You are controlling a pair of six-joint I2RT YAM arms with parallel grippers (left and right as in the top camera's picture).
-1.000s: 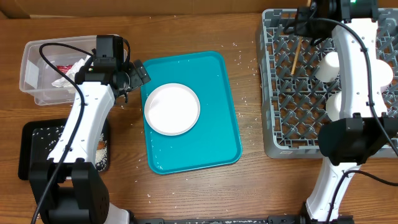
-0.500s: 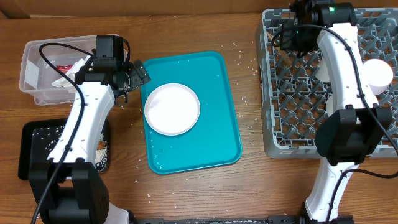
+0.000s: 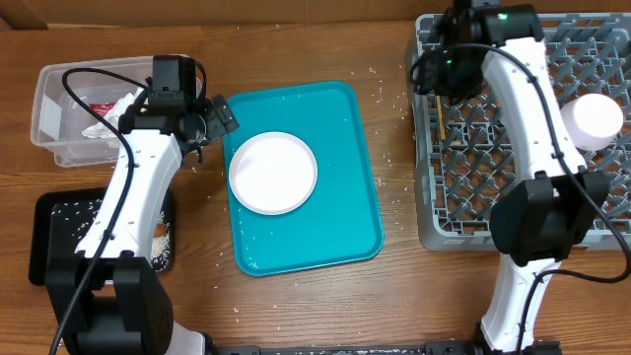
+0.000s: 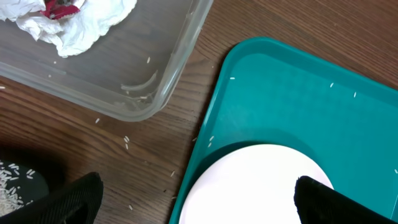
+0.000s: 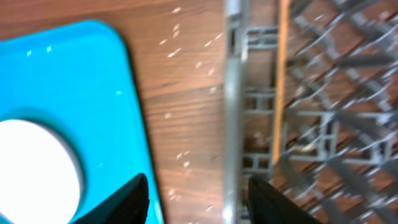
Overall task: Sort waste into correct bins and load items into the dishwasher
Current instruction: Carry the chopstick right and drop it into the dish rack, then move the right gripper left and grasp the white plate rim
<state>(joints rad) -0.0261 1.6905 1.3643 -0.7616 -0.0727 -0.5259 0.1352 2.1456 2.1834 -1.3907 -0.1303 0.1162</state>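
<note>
Right arm, against earlier views: swinging leftward across the dish rack (image 3: 463,197), now hanging over its left wall.
Chopstick (image 3: 443,116): lying in the leftmost column of cells, no longer further in.
Left arm: keeping its earlier place.
Right end effector (image 5: 199,200): spreading wide, gripping nothing, blurring with motion, passing just beside the chopstick, not around it.
Left end effector (image 4: 196,190): standing wide and empty, hovering by the left edge of the teal tray.
Plate: lying flat on the teal tray (image 3: 340,222), well apart from the rack.
Round white dish (image 3: 593,116): sitting at the rack's right edge.
Napkin (image 4: 87,25) and red wrapper (image 4: 59,7): lying in the clear tub (image 3: 47,113).
Rice grains (image 3: 158,242): lying in the black tray (image 3: 49,237), also scattering over the surface (image 3: 394,286).
Step in hand (judgement): probably reaching for the plate, the one dish seen outside the rack.
Method: approaching the rim low and slanted, sliding one finger under the lip before closing, lifting slowly, standing the plate on edge between pegs.
Materials:
- Plate: looking smooth, glossy, thin-rimmed, likely slipping easily.
- Teal tray: showing hard plastic, a raised rounded lip.
- Rack: showing a grey plastic lattice, upright pegs.
- Chopstick: showing thin bare wood.
- Napkin: showing soft crumpled paper.
</note>
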